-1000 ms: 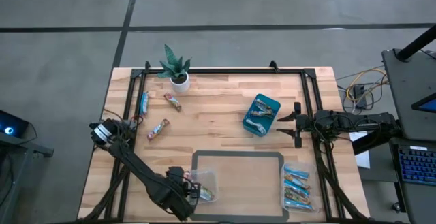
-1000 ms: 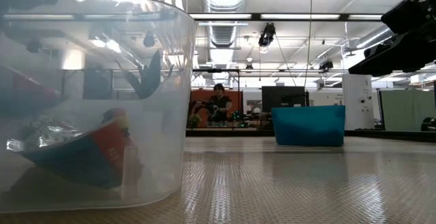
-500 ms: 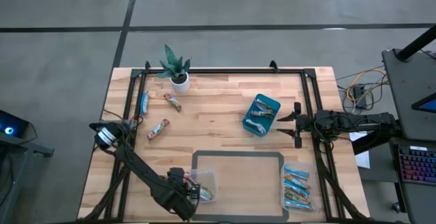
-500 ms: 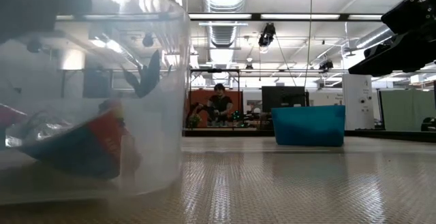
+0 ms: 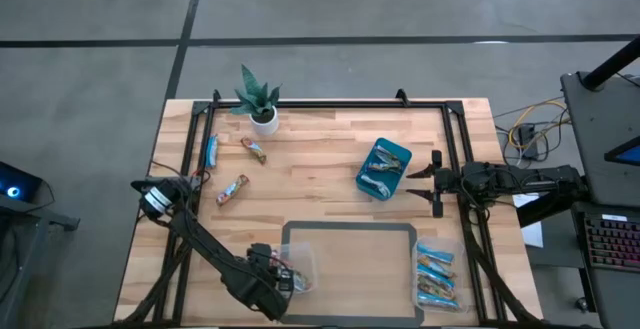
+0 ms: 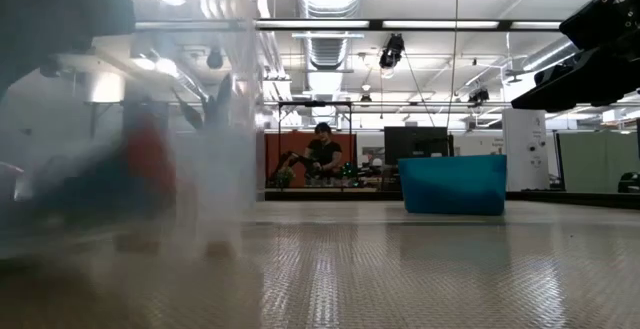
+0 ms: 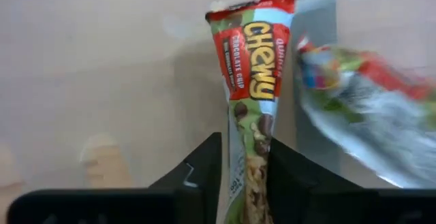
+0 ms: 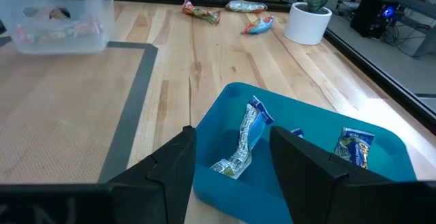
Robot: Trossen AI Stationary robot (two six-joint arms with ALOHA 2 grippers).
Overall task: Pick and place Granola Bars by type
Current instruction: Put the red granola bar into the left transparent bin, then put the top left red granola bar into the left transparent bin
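My left gripper (image 5: pixel 283 277) points down into the clear tub (image 5: pixel 300 265) at the near left and is opening around a red-and-green granola bar (image 7: pixel 251 67). Another multicoloured bar (image 7: pixel 361 108) lies in the same tub. My right gripper (image 5: pixel 412 184) waits open at the right edge, pointing at the teal bin (image 5: pixel 384 168), which holds silvery bars (image 8: pixel 245 139). Three loose bars lie on the wood at the far left: one blue (image 5: pixel 212 150) and two multicoloured (image 5: pixel 253 150) (image 5: pixel 232 189). My left gripper has the bar's near end (image 7: pixel 246 149) between its two opening fingers, coming from above and pointing down. The bar runs on along the fingers' line, its far end (image 7: pixel 252 6) down in the tub. Whether that end rests on the tub floor, I cannot tell.
A second clear tub (image 5: pixel 437 276) with blue bars stands at the near right. A potted plant (image 5: pixel 261 102) stands at the far left. A grey taped rectangle (image 5: pixel 350 227) marks the near middle. A black frame rail (image 5: pixel 330 104) runs around the table.
My left gripper has sunk a little deeper into the clear tub with the bar. The tub has been nudged and has slid slightly toward the table's left edge; it shows blurred in the low view now.
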